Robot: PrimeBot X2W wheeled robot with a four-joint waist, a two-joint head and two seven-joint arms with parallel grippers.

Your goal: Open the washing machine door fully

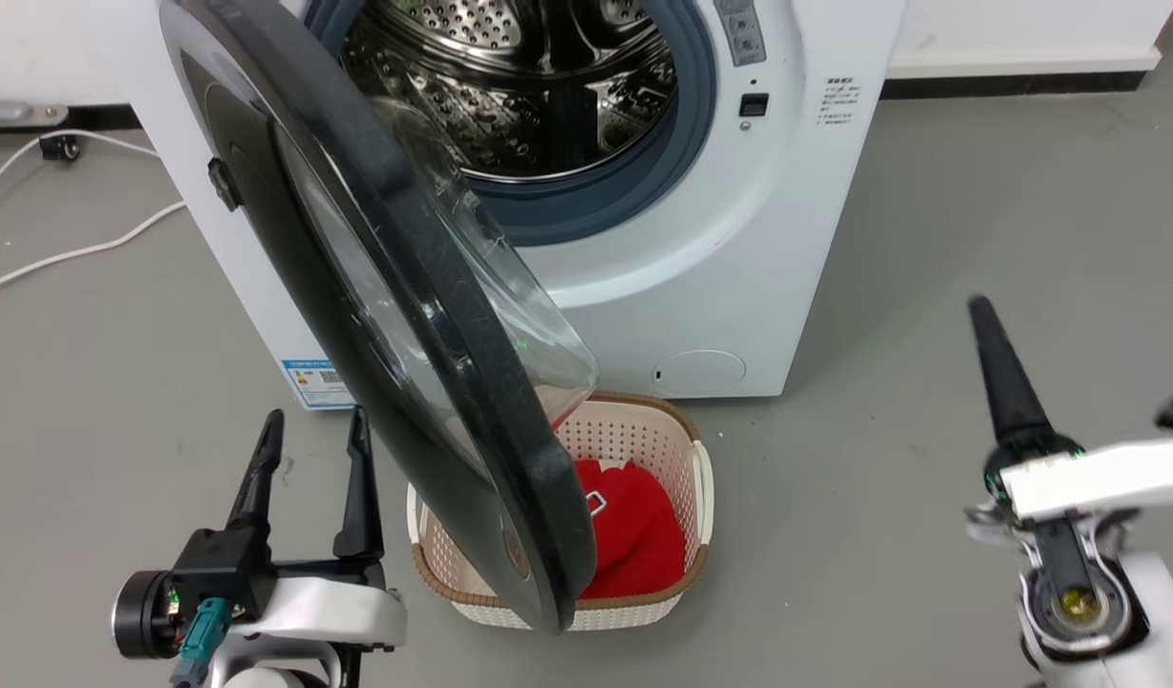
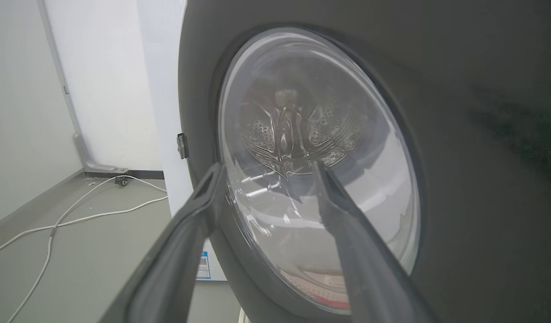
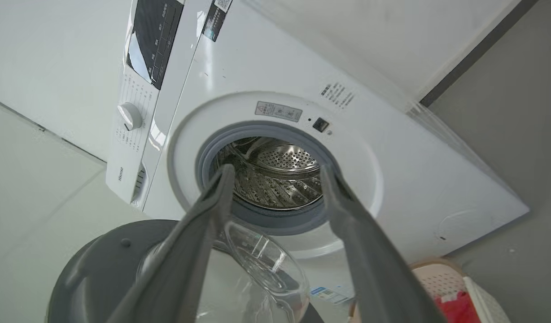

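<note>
A big white boxy front-loading washing machine (image 1: 758, 239) stands on a grey floor. Its perforated steel drum (image 1: 520, 86) is exposed inside a grey-blue rubber ring (image 1: 687, 172). The large round glossy black washing machine door (image 1: 386, 220), with a bulging clear glass bowl (image 1: 520, 296), is hinged on the left. It stands swung well out from the front, edge-on to the head camera.

The left gripper (image 1: 316, 420) sits low on the left, fingers apart and gripping nothing, close beside the door's outer face. Whether it touches is unclear. The right gripper (image 3: 276, 170) is well off to the right, fingers spread, empty, aimed at the drum mouth.

Under the door's lower edge sits a cream perforated plastic basket (image 1: 658, 435) holding red cloth (image 1: 634, 540).
</note>
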